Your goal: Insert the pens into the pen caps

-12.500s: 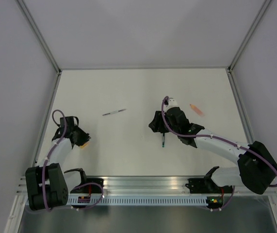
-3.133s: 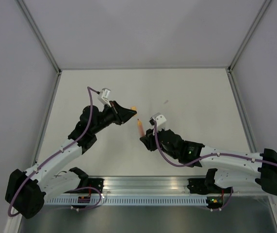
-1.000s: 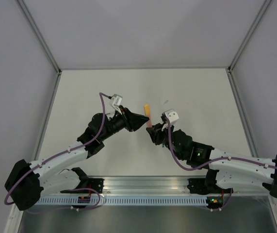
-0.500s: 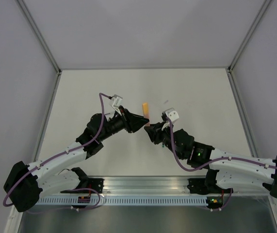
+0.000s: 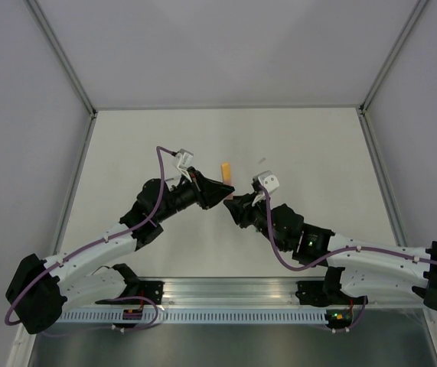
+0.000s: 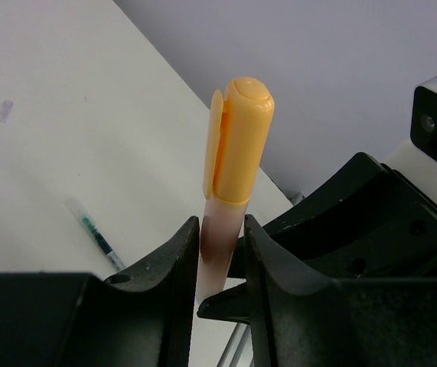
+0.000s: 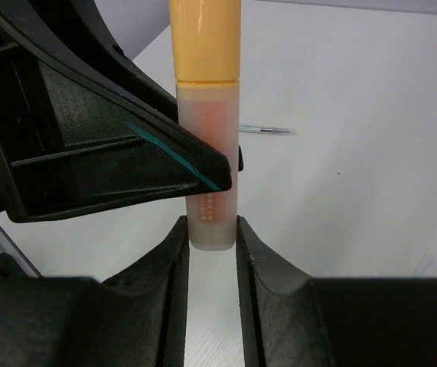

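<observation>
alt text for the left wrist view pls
A pink-orange marker wearing its yellow-orange cap stands upright, clamped between the left hand's black fingers. Behind it on the white table lie a green pen and a tiny grey cap.

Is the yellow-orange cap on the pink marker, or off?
On. The yellow-orange cap covers the top end of the pink-orange marker; its rim meets the barrel with no gap.

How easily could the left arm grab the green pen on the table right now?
Probably not yet. The left gripper is shut on the pink-orange marker, which the right gripper clamps too. The green pen lies uncovered, so letting go first should free the way.
</observation>
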